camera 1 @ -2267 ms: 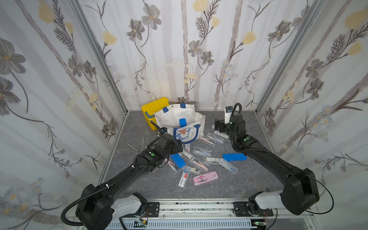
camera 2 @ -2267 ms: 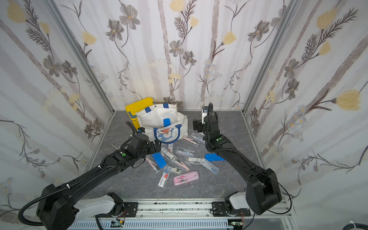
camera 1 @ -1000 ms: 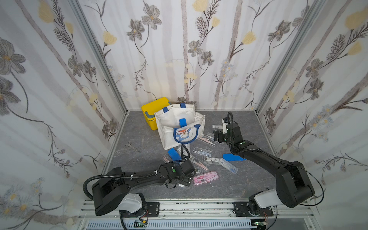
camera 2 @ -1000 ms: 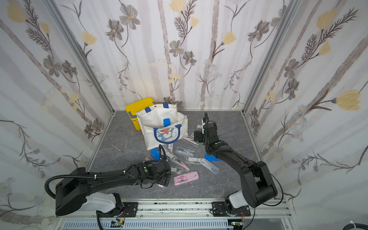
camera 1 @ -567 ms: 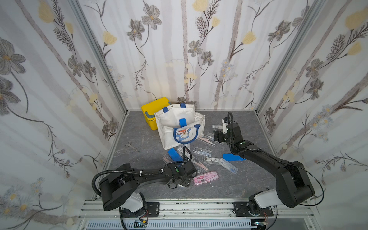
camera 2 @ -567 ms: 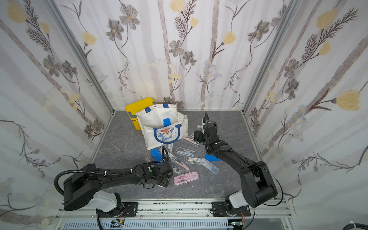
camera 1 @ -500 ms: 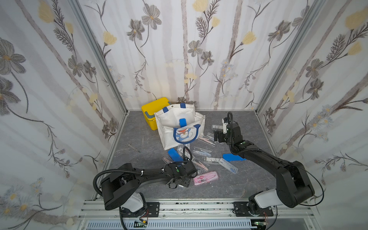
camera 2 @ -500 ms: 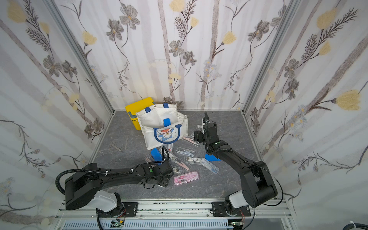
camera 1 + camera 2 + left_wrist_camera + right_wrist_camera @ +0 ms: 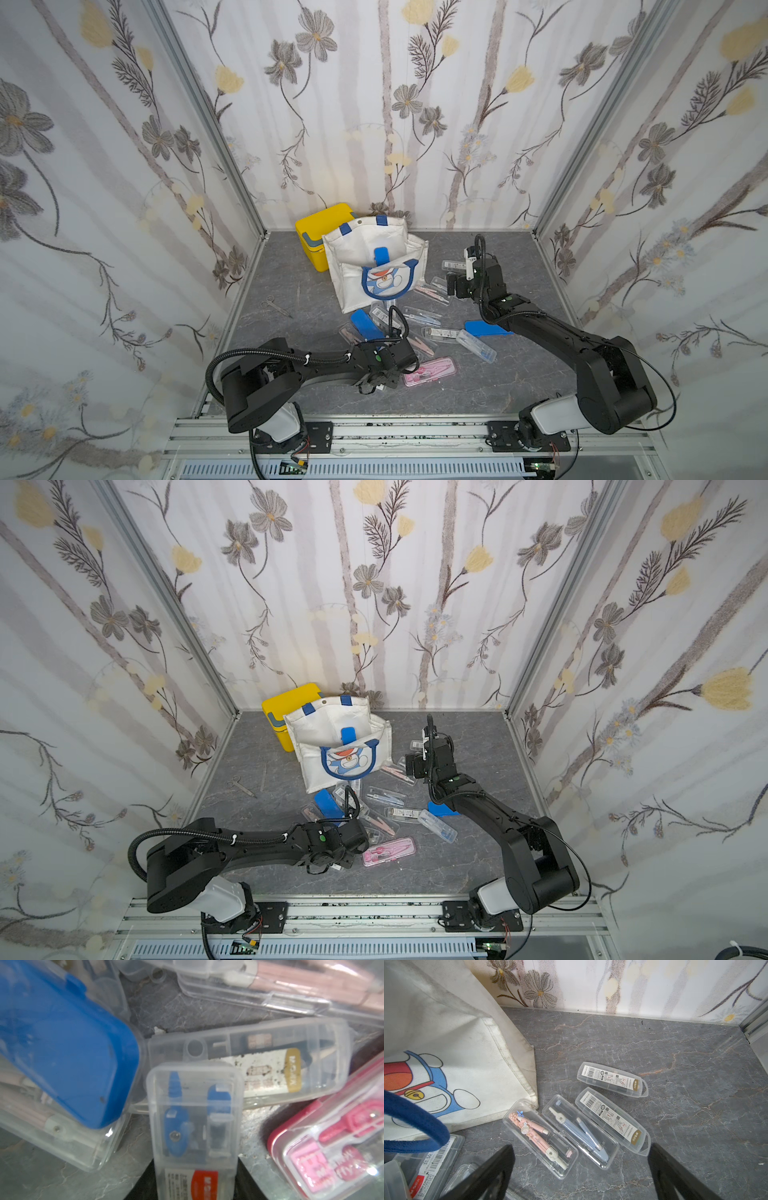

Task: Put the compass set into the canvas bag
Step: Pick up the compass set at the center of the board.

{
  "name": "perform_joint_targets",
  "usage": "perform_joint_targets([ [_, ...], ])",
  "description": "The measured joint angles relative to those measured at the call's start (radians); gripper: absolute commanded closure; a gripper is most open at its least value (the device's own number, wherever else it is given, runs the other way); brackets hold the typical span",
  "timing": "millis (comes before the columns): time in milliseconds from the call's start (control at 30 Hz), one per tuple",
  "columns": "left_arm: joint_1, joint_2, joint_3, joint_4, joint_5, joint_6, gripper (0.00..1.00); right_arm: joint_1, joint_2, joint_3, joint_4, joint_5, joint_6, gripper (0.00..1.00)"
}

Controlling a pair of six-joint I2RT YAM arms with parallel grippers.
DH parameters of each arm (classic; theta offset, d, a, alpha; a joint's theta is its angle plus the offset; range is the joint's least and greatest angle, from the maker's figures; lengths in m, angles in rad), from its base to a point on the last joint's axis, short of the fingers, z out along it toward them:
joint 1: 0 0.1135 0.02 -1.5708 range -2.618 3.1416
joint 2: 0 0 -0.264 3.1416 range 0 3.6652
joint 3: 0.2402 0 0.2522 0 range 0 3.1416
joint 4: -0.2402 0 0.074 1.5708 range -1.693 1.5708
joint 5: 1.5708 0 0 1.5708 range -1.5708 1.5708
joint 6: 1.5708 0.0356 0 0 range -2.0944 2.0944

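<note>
- Since a second ago, our left end effector has clamped the clear-cased blue compass set.
- Our right end effector stands wide open, empty.

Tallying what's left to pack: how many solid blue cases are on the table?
2. One blue case lies in the pile by the bag; the other beside the right arm. Some may be hidden.

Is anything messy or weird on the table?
Yes. The compass set cases lie scattered at all angles in front of the canvas bag, some overlapping: in the left wrist view a blue case rests on top of clear ones. The bag slumps crooked, and small scissors lie alone off to one side.
</note>
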Motion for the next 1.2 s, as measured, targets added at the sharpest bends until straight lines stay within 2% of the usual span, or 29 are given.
perform_joint_targets([
  [133,-0.009,0.004,0.003,0.008,-0.013,-0.010,0.63,-0.001,0.000,-0.003,0.001,0.000,0.000,0.01],
  [400,-0.011,-0.037,-0.012,-0.001,-0.004,-0.019,0.65,-0.003,0.000,-0.009,0.001,0.000,0.000,0.01],
  [767,-0.001,-0.307,-0.014,-0.017,-0.093,-0.035,0.65,-0.006,0.000,-0.011,0.005,0.000,0.000,0.01],
  [867,0.032,-0.365,0.042,-0.018,-0.128,-0.020,0.65,-0.006,0.000,-0.012,0.011,-0.001,0.000,0.00],
  [967,0.105,-0.393,0.129,-0.007,-0.138,0.045,0.65,-0.007,0.001,-0.017,0.021,-0.001,0.000,0.01],
  [1200,0.266,-0.350,0.364,0.105,-0.114,0.276,0.60,-0.008,0.008,-0.016,0.040,-0.005,0.001,0.01],
])
